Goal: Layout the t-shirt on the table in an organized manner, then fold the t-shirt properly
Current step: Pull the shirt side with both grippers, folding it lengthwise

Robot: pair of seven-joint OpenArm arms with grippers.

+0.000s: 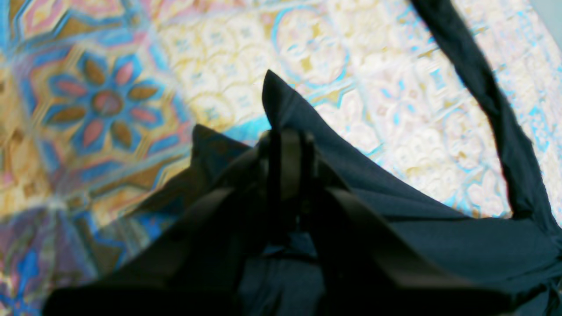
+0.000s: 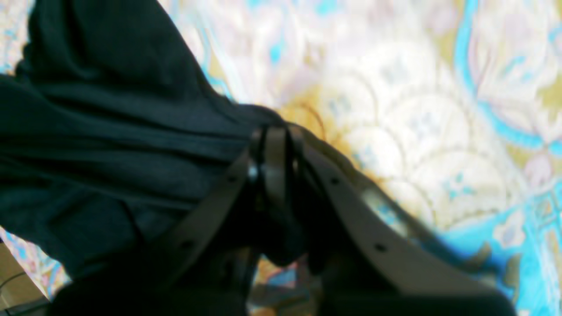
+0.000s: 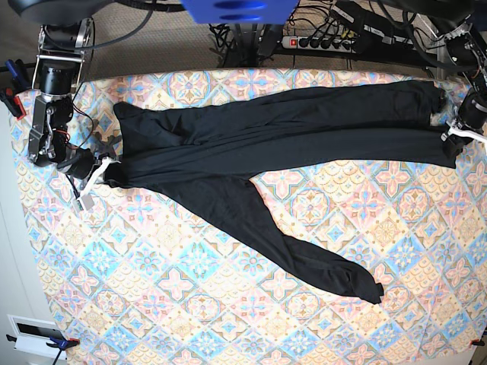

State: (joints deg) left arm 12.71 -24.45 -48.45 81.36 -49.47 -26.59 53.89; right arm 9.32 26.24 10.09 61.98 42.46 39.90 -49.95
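The black t-shirt (image 3: 289, 129) lies stretched across the far half of the table (image 3: 190, 304), pulled taut between my two grippers. One long sleeve (image 3: 319, 255) trails diagonally toward the front right. My right gripper (image 3: 103, 169) at the table's left side is shut on a bunched end of the t-shirt (image 2: 109, 131); its fingers (image 2: 274, 131) are pressed together over the fabric. At the far right edge my left gripper (image 3: 454, 135) is shut on the other end, where the cloth (image 1: 439, 237) peaks up around the closed fingers (image 1: 285, 136). A thin black strip (image 1: 474, 74) runs off to the upper right.
Behind the table's far edge run a power strip (image 3: 327, 42) and tangled cables. A blue part (image 3: 228, 9) sits over the top centre. A white device (image 3: 30, 334) sits off the front left corner. The patterned cloth (image 1: 307, 57) lies bare in front of the garment.
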